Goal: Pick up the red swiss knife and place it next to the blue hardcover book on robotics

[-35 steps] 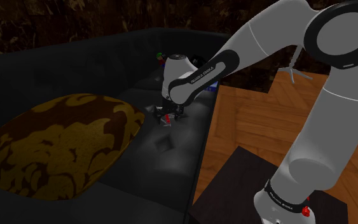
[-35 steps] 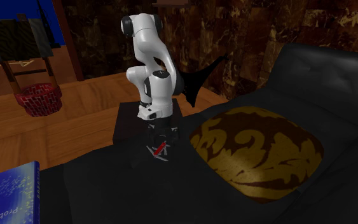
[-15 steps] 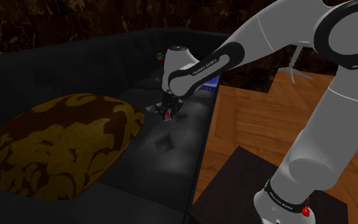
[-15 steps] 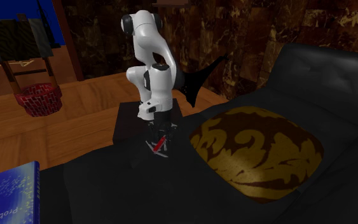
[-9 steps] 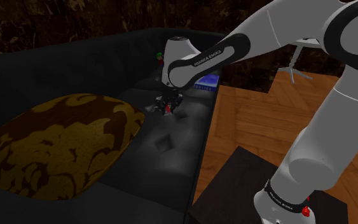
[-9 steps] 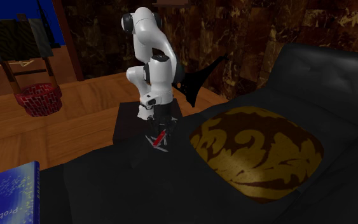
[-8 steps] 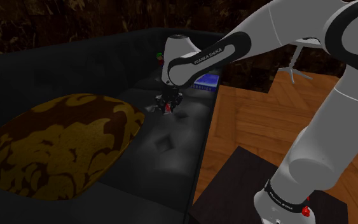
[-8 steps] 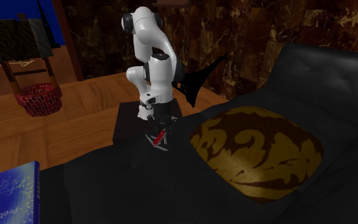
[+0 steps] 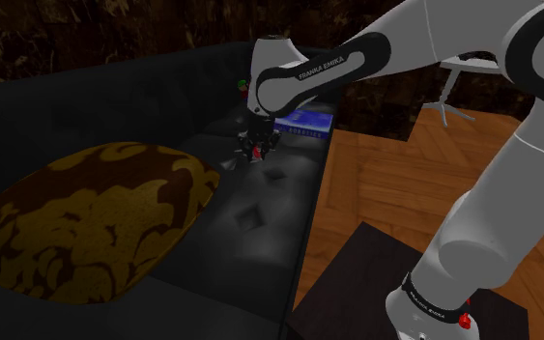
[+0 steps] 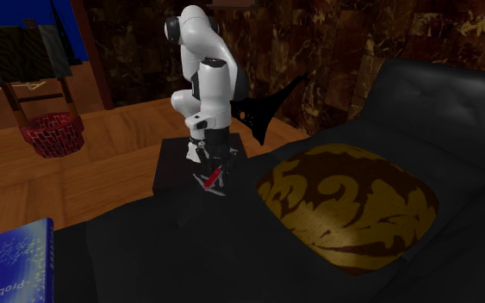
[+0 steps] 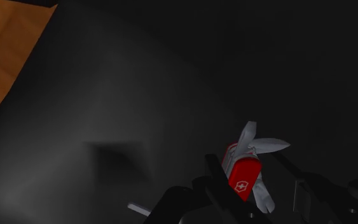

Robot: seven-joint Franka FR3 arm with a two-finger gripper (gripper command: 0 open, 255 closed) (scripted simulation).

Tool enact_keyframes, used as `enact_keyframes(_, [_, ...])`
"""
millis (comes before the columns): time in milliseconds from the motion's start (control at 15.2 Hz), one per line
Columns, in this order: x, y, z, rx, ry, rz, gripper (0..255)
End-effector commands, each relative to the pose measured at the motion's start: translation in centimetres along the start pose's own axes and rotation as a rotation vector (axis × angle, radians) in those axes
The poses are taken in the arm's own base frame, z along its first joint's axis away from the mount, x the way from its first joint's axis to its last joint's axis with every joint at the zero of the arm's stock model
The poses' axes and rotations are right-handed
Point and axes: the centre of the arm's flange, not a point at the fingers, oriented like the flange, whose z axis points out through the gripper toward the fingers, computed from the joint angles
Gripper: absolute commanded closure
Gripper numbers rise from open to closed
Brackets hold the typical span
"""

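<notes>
The red swiss knife [image 11: 242, 174], with several grey blades fanned out, hangs above the black sofa seat [image 11: 139, 95]. My black gripper [image 11: 260, 194] is shut on it, and one finger [image 11: 206, 189] presses against its red handle. In the shoulder view the gripper [image 9: 255, 148] holds the knife [image 9: 256, 153] just short of the blue book [image 9: 305, 123], which lies at the seat's far end. In the second exterior view the knife [image 10: 215, 177] hangs under the gripper [image 10: 213, 170], and the blue book [image 10: 12, 262] lies at the lower left.
A large brown-and-gold cushion [image 9: 76, 222] lies on the sofa at the shoulder view's left. Wooden floor [image 9: 405, 184] runs beside the sofa. The dark stand [image 10: 173, 168] is behind the gripper, and a red basket [image 10: 52, 134] sits on the floor.
The gripper has carried the knife almost straight up. The fingers stay shut on it.
</notes>
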Motion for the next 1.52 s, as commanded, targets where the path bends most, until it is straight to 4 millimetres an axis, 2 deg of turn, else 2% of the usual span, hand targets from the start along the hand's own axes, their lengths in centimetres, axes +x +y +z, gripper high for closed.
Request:
enact_keyframes(0, [1.4,1.4,-0.1,0.000,-0.001,0.000,255])
enact_keyframes(1386, [20.5,21.3,2.0,0.000,-0.001,0.000,255])
enact_keyframes(1452, [21.0,21.8,2.1,0.000,-0.001,0.000,255])
